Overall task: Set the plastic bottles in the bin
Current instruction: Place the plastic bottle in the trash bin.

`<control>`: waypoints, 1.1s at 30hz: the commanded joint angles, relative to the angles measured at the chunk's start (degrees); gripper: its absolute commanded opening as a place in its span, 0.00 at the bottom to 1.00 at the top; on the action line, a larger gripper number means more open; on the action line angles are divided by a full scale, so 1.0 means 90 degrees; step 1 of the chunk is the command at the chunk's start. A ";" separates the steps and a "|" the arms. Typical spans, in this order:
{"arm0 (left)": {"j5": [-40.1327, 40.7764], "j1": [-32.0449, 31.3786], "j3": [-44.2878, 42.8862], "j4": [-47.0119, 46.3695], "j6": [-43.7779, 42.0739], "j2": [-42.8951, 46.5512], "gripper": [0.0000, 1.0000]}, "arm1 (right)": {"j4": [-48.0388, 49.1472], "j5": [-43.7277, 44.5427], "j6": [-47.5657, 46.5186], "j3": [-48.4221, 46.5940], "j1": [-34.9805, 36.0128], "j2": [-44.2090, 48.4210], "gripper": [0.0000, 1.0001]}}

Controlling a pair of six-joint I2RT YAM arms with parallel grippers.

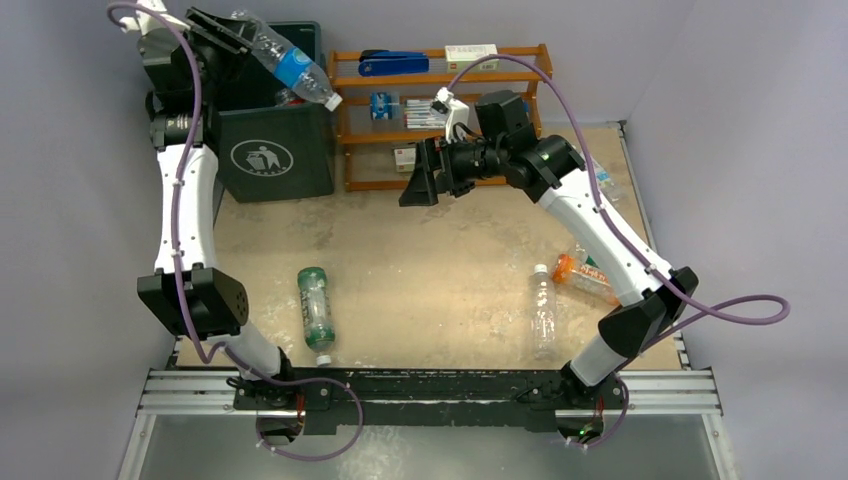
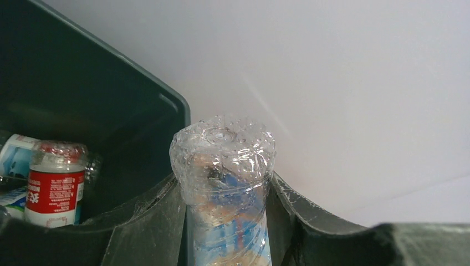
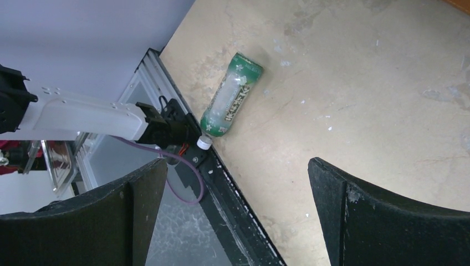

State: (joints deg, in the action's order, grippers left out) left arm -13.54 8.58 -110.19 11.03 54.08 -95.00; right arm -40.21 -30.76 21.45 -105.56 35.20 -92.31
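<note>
Release step: left gripper clamped on blue-labelled clear bottle, tilted above dark green bin at far left. Next: part jaws over the opening. Right gripper spread apart, empty.

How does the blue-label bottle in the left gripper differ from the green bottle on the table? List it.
The blue-label bottle is clear; the green bottle is green-tinted. The blue-label bottle is held tilted over the bin by the left gripper; the green bottle lies free on the table. Both have white caps.
</note>
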 commanded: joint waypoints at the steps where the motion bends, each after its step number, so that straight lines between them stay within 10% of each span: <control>1: -0.0038 0.0399 0.0297 -0.1440 0.0810 0.0173 0.45 | 0.0089 -0.0118 0.0067 0.0069 -0.0004 0.0023 1.00; 22: 0.1576 0.0782 -0.0237 -0.1014 -0.1207 -0.0469 0.48 | -0.0443 -0.0113 -0.0171 -0.0124 0.0002 -0.0212 1.00; 27: 0.1687 0.0776 -0.0633 -0.0462 -0.1598 -0.0635 0.71 | -0.0560 -0.0190 -0.0281 -0.0140 0.0013 -0.0296 1.00; 33: 0.1330 0.0774 -0.2992 0.1793 -0.1667 -0.1755 0.77 | -0.0619 -0.0365 -0.0337 -0.0207 0.0014 -0.0464 1.00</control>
State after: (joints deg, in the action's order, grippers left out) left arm 0.16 15.25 -123.26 14.00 41.65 -105.06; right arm -44.84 -31.29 19.79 -104.68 35.20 -96.27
